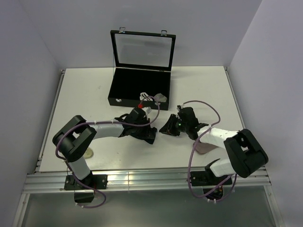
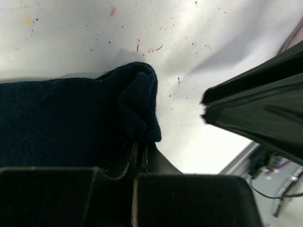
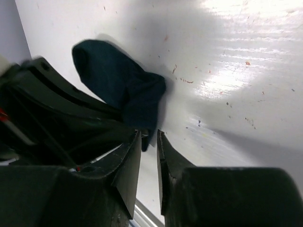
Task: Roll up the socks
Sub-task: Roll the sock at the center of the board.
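Observation:
A navy sock [image 2: 61, 118] lies on the white table, with a bunched fold at its right end. My left gripper [image 2: 141, 150] is shut on that fold from below in the left wrist view. In the right wrist view the same sock [image 3: 118, 87] lies ahead of my right gripper [image 3: 149, 139]. Its jaws stand a narrow gap apart, and the sock's dark tip hangs at their mouth without being pinched. From above, the two grippers [image 1: 150, 134] [image 1: 169, 128] meet mid-table, close together. The sock there is mostly hidden under the left one.
A black case [image 1: 124, 97] with its glass lid [image 1: 143, 49] raised stands at the back centre. Light-coloured fabric [image 1: 159, 98] lies at its front right. A small round disc [image 1: 88, 152] sits near the left arm's base. The table's front rail [image 1: 142, 178] runs under both bases.

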You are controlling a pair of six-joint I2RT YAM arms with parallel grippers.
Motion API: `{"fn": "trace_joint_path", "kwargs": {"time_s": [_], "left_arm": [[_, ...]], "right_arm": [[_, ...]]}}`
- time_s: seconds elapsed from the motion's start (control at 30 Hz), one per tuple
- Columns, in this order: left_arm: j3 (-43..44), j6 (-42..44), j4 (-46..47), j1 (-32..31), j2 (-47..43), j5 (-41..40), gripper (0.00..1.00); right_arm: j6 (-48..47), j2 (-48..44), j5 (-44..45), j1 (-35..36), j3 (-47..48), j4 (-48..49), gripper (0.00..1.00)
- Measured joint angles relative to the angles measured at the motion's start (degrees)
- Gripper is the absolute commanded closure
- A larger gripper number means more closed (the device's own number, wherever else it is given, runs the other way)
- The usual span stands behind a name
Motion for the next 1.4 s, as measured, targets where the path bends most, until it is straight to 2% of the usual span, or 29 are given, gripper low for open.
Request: {"fn": "trace_joint_path", "kwargs": {"time_s": [0.1, 0.17, 0.27, 0.3, 0.53, 0.67, 1.4], "left_arm": [[-0.33, -0.81, 0.87, 1.22, -0.22, 2.01, 1.0], [-0.33, -1.01, 1.31, 1.92, -0.31, 2.97, 1.0], [-0.37, -1.46, 1.77, 2.67, -0.42, 3.98, 0.99], [-0.37, -1.64, 1.86, 2.84, -0.48, 4.17, 1.0], [-1.42, -1.92, 2.64, 3.82, -0.72, 5.11, 0.99], [-2.12, -2.1, 2.91, 4.42, -0.72, 5.81, 1.0], [-3.39, -3.61, 6.25, 5.38, 0.2, 8.57, 0.99]], "right_arm": [[-1.11, 2.1, -1.79, 0.0, -2.32, 5.01, 0.86], [-1.25, 4.31, -3.06, 0.0, -3.19, 8.68, 0.87], [-1.22, 7.78, -5.22, 0.0, -3.96, 14.21, 0.81], [-1.11, 8.74, -6.01, 0.0, -4.37, 16.46, 0.75], [-0.46, 11.82, -9.07, 0.0, -5.25, 25.79, 0.57], [0.55, 14.6, -10.47, -0.28, -5.25, 30.21, 0.56], [3.93, 25.03, -14.93, -1.68, -4.24, 41.53, 0.57]]}}
